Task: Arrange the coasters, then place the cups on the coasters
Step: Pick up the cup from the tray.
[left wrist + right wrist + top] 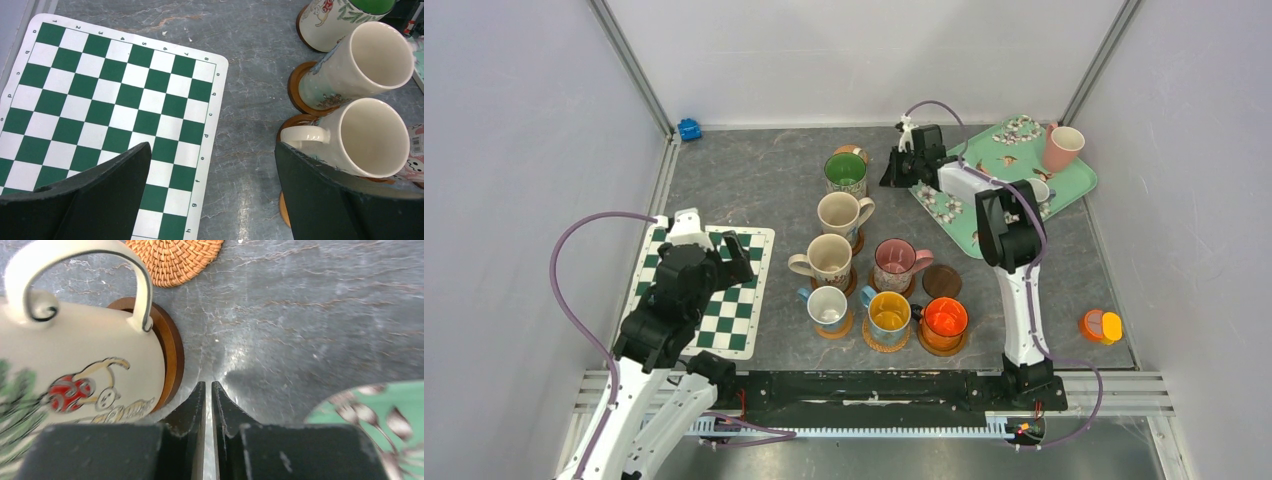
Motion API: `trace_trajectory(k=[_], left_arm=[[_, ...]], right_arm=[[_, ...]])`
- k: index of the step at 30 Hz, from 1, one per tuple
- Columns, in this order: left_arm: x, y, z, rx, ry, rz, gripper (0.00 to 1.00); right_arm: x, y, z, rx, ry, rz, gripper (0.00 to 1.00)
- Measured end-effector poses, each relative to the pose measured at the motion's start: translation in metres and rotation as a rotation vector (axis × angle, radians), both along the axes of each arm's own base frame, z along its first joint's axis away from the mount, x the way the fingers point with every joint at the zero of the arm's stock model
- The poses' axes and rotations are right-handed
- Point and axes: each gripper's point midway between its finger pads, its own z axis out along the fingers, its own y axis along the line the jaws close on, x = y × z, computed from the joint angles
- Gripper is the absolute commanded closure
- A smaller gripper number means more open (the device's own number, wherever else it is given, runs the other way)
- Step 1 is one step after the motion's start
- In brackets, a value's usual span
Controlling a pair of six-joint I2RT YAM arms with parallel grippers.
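Observation:
Seven cups stand on coasters mid-table: a green-inside cup (846, 172), two cream cups (840, 214) (828, 258), a pink speckled one (894, 262), a small white one (828, 308), a blue-and-yellow one (889, 314) and a clear orange one (944, 321). One brown coaster (942, 281) lies bare. A rattan coaster (172, 255) lies behind the green-inside cup (75, 370). A pink cup (1061, 147) sits on the tray. My right gripper (208, 385) hovers low beside the green-inside cup, shut to a thin slit on nothing. My left gripper (212, 150) hangs open over the mat's edge, left of the cream cups (370, 137).
A green-white checkered mat (709, 290) lies at the left under my left arm. The mint floral tray (1079, 175) sits at the back right with a small white cup (1037, 190) half hidden by my right arm. An orange object (1101, 325) lies at the right and a blue one (689, 129) in the back corner.

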Motion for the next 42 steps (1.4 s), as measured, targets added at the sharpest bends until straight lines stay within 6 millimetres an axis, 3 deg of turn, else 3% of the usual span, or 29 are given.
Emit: trace_trajectory(k=[2,4,7,12,15,18,22,31,36,42], left_arm=[[-0.001,0.000,0.001,-0.006,-0.009,-0.005,0.00],[-0.003,0.000,0.004,-0.012,-0.022,-0.007,0.00],[-0.004,-0.003,0.006,-0.023,-0.030,-0.021,0.00],[-0.005,-0.008,0.006,-0.038,-0.028,-0.050,0.00],[-0.005,-0.011,0.006,-0.046,-0.029,-0.065,0.00],[-0.006,-0.013,0.006,-0.051,-0.031,-0.072,0.00],[-0.008,-0.012,0.006,-0.054,-0.039,-0.073,0.00],[-0.008,-0.013,0.007,-0.057,-0.044,-0.076,0.00],[-0.009,-0.012,0.007,-0.060,-0.050,-0.077,0.00],[-0.009,-0.012,0.007,-0.059,-0.050,-0.075,0.00]], right_arm=[[-0.001,-0.008,0.013,-0.013,-0.004,-0.009,0.87],[0.001,-0.021,0.038,-0.026,-0.037,-0.032,0.84],[0.000,-0.050,0.089,-0.047,-0.118,-0.083,0.79],[0.005,-0.118,0.180,-0.118,-0.302,-0.228,0.71],[0.007,-0.160,0.203,-0.189,-0.344,-0.325,0.68],[0.006,-0.203,0.204,-0.283,-0.322,-0.429,0.65],[-0.008,-0.253,0.187,-0.407,-0.225,-0.545,0.61],[-0.039,-0.340,0.168,-0.535,-0.080,-0.725,0.51],[-0.033,-0.367,0.180,-0.557,-0.127,-0.746,0.50],[-0.006,-0.370,0.196,-0.586,-0.228,-0.719,0.49]])
